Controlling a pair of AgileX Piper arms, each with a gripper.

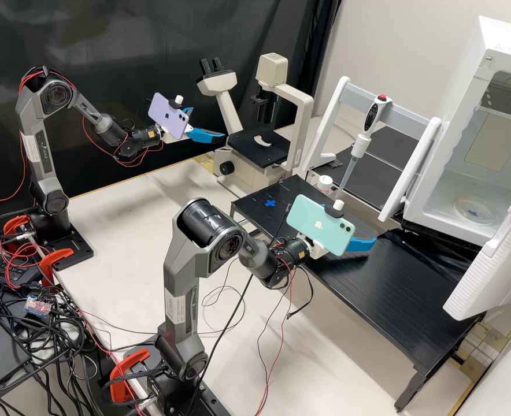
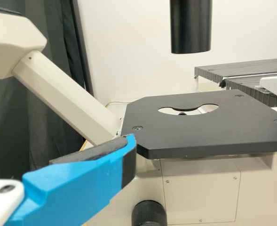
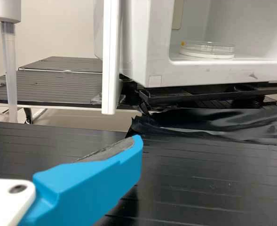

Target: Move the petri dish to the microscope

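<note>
Right gripper (image 1: 360, 244), jaws apart | cabinet (image 3: 209, 74): petri dish (image 3: 207, 49) flat, round face up

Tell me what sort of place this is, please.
Most likely a biology laboratory: there is a microscope with twin eyepieces, a pipette mounted on a rack, and a petri dish inside an open white appliance.

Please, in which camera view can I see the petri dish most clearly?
The right wrist view. It looks at the petri dish closely from the side, flat inside the white box, with an orange spot at its edge. The high view shows it smaller, from above, as a pale round shape.
</note>
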